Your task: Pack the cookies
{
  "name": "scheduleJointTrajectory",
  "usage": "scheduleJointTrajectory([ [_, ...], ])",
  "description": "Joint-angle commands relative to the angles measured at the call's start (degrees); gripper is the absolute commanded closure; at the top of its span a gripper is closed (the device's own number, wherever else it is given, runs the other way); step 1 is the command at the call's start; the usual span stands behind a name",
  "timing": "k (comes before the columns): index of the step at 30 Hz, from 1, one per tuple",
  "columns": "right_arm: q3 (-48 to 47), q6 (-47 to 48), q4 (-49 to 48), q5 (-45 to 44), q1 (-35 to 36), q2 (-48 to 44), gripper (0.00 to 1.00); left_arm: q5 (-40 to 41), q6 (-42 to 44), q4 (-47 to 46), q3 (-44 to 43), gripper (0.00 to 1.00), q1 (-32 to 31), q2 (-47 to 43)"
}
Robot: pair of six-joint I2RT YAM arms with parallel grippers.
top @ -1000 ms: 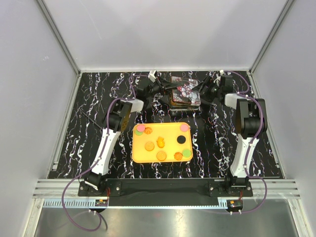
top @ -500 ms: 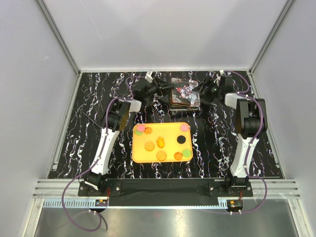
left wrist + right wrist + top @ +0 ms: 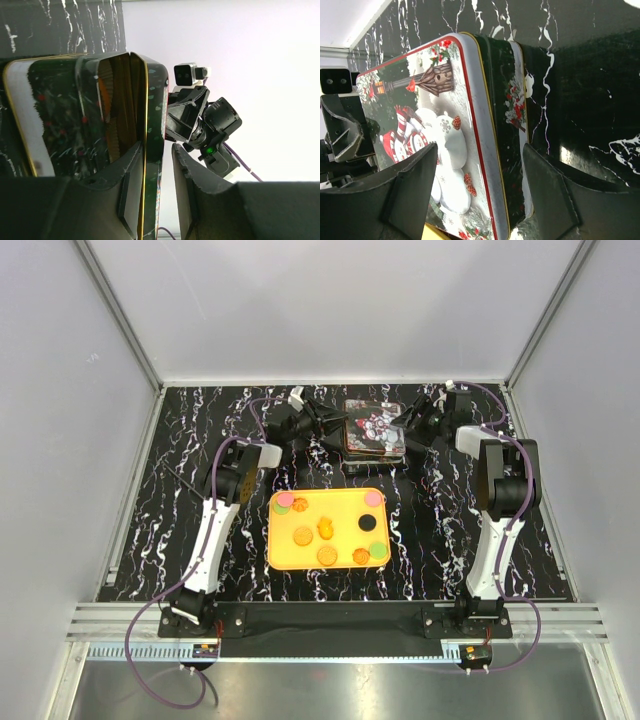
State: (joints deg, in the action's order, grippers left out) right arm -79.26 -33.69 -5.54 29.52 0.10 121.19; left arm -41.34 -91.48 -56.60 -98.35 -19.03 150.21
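**Marbled tabletop (image 3: 160, 540), festive tin (image 3: 375, 428) flanked**

Left fingers (image 3: 190, 185) stand apart astride the tin's rim, unclamped. The right fingers (image 3: 415, 185) gape wide around its opposite edge. Cookies (image 3: 327, 555) lie on a yellow tray (image 3: 342, 502), well apart from both pairs, on the near side.

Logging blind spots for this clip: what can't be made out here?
1. Tin contents: the lid covers them in the top and right wrist views.
2. Cookies surface detail: too small in the top view; the wrist views miss them.
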Motion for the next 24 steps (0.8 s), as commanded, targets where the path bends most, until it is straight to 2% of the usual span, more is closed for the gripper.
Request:
scheduleJointTrajectory([
  [1, -2.82, 1.52, 1.58, -1.04, 0.25, 0.37, 0.24, 0.21, 0.95, -2.82, 0.61, 0.67, 0.83, -2.20],
  [24, -6.52, 5.48, 9.40, -5.26, 1.39, 0.28, 0.25, -0.05, 5.26, 2.81, 2.98, 0.68, 2.50, -4.22],
])
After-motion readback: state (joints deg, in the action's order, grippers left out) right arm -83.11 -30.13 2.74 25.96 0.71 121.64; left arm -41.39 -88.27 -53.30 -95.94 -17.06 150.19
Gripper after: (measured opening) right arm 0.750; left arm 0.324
